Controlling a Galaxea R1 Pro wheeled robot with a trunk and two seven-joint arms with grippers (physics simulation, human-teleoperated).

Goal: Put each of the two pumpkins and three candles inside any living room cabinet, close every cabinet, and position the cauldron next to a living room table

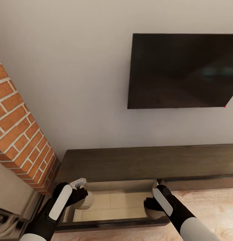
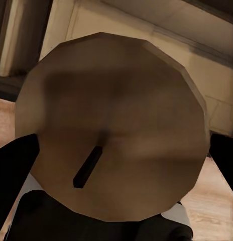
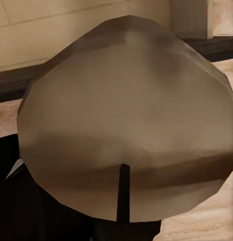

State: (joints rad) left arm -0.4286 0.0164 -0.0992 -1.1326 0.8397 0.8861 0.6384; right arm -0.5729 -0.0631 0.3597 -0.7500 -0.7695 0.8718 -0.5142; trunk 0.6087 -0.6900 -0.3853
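Nearest the robot, a candle (image 2: 111,130) is clamped in the left gripper (image 1: 79,194) — in the left wrist view its tan top face with a short dark wick is seen close up, with dark fingers (image 2: 16,165) pressed to either side. A second candle (image 3: 129,125) is held the same way by the right gripper (image 1: 150,205), its wick likewise turned toward the camera. In the head view both are carried just over the open drawer (image 1: 113,204) of the cabinet (image 1: 146,162), one near each end of the pale interior.

The step in hand is judged to be the setting-down of both candles inside. It would be done best if each candle were lowered until it rests on the drawer floor before the jaws are parted, and kept clear of the front lip (image 1: 109,223) and side walls — so that nothing is knocked when the drawer is pushed shut. A straight lift afterwards should keep the candles from being tipped.

Beyond the drawer lies the cabinet's dark wood top, with a brick column (image 1: 19,134) to its left; on the wall behind, a black television (image 1: 181,70) is mounted.
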